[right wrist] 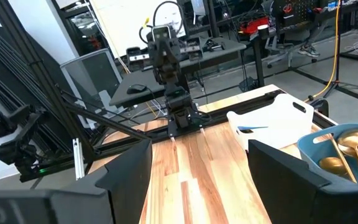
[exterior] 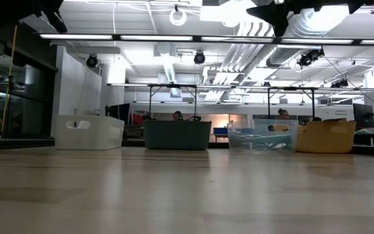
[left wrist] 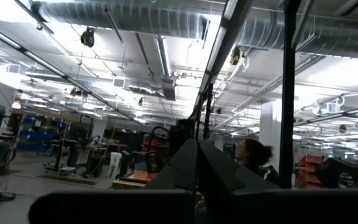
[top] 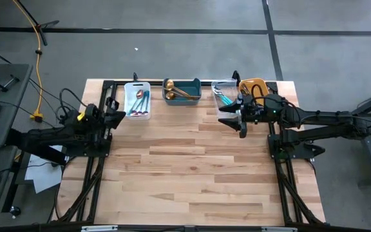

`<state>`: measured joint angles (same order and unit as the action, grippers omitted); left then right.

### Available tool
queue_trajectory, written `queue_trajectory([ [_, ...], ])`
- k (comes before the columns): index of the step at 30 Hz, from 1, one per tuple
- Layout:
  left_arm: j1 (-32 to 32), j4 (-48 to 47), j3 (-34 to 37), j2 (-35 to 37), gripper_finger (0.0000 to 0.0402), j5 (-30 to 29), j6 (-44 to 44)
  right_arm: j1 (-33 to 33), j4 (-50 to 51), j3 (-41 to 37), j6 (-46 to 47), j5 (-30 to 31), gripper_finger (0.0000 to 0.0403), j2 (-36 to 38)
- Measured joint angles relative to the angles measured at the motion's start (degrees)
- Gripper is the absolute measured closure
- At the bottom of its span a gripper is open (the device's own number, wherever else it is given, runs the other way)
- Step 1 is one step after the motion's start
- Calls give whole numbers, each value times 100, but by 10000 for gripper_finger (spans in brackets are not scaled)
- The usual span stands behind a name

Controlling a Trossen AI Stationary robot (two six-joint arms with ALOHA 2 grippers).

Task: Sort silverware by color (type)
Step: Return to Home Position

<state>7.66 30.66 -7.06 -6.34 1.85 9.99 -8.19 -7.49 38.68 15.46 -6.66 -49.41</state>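
Observation:
The silverware lies in four bins along the table's far edge. Purple-pink and teal-handled pieces (top: 138, 102) are in the white bin (top: 137, 86). Gold spoons (top: 179, 90) are in the teal bin (top: 192, 82). Teal-handled pieces (top: 223, 95) lie in the clear bin (top: 223, 84), and dark pieces (top: 255, 89) in the orange bin (top: 253, 81). My right gripper (top: 230, 117) hovers open just in front of the clear bin and holds nothing. My left gripper (top: 116, 111) is moving, shut, at the table's left edge beside the white bin. In the right wrist view the gold spoons (right wrist: 344, 149) show past my open gripper (right wrist: 197, 149).
Bare wooden tabletop (top: 192, 174) stretches from the bins to the near edge. Black frame rails (top: 85, 187) run along both sides of the table. The low view shows the four bins in a row: white (exterior: 88, 132), teal (exterior: 177, 134), clear (exterior: 261, 135), orange (exterior: 325, 136).

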Motion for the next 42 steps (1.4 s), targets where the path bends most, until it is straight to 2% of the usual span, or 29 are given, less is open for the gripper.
queue_trajectory([
  [6,0,103,529,632,400,-116,77,0,0,0,-6,0,147,0],
  [9,0,270,646,601,401,-71,245,-2,7,0,3,0,147,0],
  [13,-32,-174,644,607,401,74,656,-2,58,0,5,0,147,0],
  [17,-311,-237,637,611,401,271,996,-2,101,0,-1,0,147,-2],
  [21,-787,-327,637,609,401,-119,816,-2,99,0,-4,0,147,-2],
  [27,-1263,-860,637,609,401,-833,31,-2,157,0,6,2,147,-2],
  [32,-1240,-1669,637,612,401,-888,-221,-2,195,0,3,0,147,-2],
  [36,-1129,-2505,638,609,401,-872,-63,0,216,0,-39,0,147,-2],
  [42,-978,-2954,637,613,401,-684,-50,-2,217,0,-49,2,147,-2],
])
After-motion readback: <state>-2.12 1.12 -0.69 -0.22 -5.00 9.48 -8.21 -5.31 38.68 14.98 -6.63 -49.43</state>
